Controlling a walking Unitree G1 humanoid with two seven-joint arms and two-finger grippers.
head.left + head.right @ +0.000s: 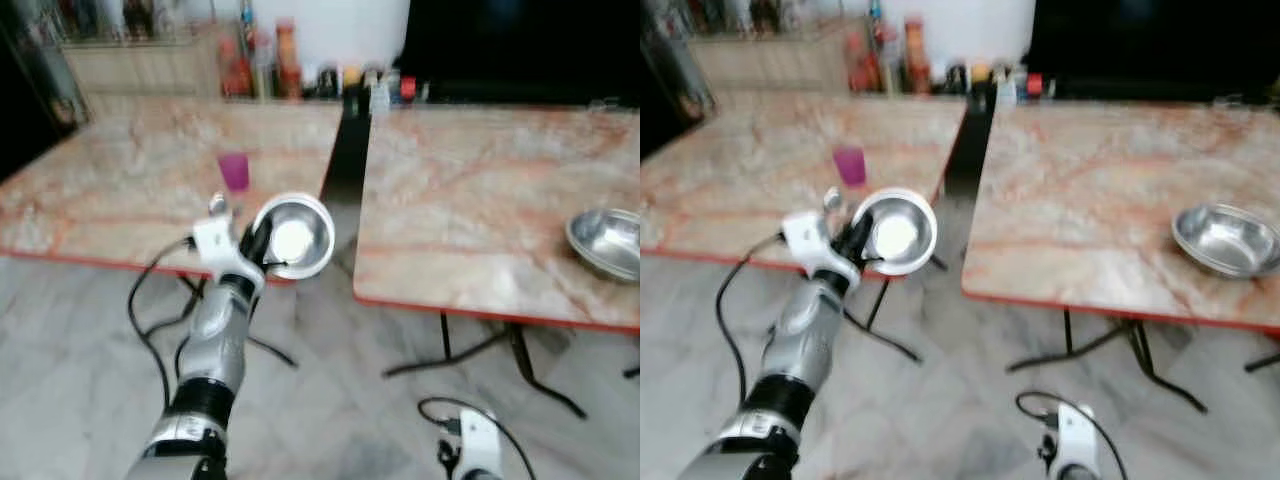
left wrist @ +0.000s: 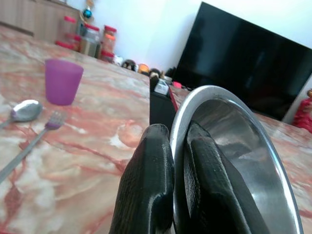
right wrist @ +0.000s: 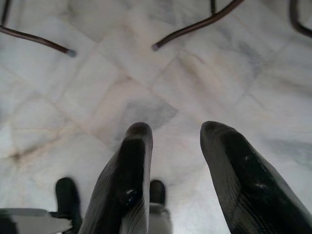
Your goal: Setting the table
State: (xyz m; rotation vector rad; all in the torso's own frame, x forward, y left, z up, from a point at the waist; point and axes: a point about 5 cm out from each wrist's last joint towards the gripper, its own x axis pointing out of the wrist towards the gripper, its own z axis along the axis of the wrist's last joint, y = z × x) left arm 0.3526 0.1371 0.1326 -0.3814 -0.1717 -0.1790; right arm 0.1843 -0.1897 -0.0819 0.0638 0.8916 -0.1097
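- On the left tabletop [image 1: 120, 190], in the left half of the head view, a purple cup [image 1: 233, 171] stands with a spoon [image 2: 25, 110] and a fork [image 2: 29, 146] lying just before it; the place setting is judged to lack only its bowl
- The left pincer [image 2: 178, 195] is pinched on the rim of a steel bowl [image 1: 292, 237], one finger inside the wall and one outside, and the bowl is held tilted over the near edge of that tabletop, at centre left of the frame
- For a good placing, the bowl should be carried further in over the tabletop, levelled, and set down just beside the cutlery without touching the cup; the grip should be released only once the base rests flat
- A second steel bowl [image 1: 608, 243] sits on the right tabletop [image 1: 480, 200], at the right edge of the frame
- The right pincer [image 3: 173, 180] hangs spread over the marble floor [image 3: 146, 63], idle
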